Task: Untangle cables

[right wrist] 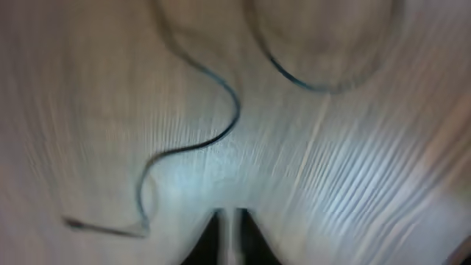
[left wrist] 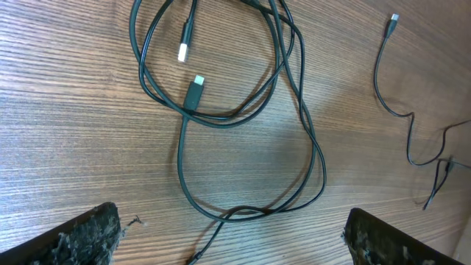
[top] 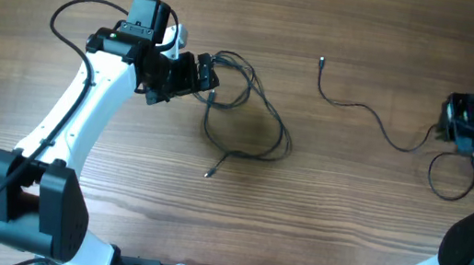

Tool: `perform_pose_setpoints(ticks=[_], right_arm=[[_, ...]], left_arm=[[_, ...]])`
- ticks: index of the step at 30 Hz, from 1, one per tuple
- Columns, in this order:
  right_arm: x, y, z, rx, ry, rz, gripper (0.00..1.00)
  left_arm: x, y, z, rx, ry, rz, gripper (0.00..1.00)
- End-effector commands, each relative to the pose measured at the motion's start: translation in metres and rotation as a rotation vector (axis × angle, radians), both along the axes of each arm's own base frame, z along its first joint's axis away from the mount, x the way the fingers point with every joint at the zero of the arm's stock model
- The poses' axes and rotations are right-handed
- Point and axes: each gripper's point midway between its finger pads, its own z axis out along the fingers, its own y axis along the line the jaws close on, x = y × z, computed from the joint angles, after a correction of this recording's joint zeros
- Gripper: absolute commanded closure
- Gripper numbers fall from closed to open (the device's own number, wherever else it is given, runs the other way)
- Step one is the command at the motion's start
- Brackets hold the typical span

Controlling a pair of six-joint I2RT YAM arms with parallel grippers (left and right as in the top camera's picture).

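Observation:
A looped bundle of thin black cables lies at the table's middle. My left gripper hovers at its left edge, open, with nothing between its fingers. In the left wrist view the loops spread beyond the wide-apart jaws of that gripper, and two plug ends lie inside them. A separate cable snakes off to the right toward my right gripper. The right wrist view is blurred: the gripper shows a narrow gap, empty, and that cable lies on the wood ahead, apart from it.
One free plug end of the bundle points toward the table's front. The separate cable's small plug lies toward the back. A further black loop lies beside the right arm. The table is bare wood.

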Motion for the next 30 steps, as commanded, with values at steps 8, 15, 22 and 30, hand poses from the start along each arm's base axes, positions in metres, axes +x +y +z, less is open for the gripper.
perform_pose_setpoints(ticks=[8,15,22,30], right_arm=[[0.043,0.042,0.002,-0.076,-0.228,1.001,0.22],[0.042,0.087,-0.006,-0.113,-0.236,1.467,0.26],[0.059,0.066,-0.047,-0.367,-0.134,1.544,0.25],[0.041,-0.006,-0.075,-0.472,-0.018,0.936,0.36]], left_arm=[[-0.001,0.0,-0.006,0.012,0.006,-0.014,0.0],[-0.001,0.0,-0.006,0.012,0.006,-0.015,0.0],[-0.001,0.0,-0.006,0.012,0.006,-0.014,0.0],[-0.001,0.0,-0.006,0.012,0.006,-0.015,0.0]])
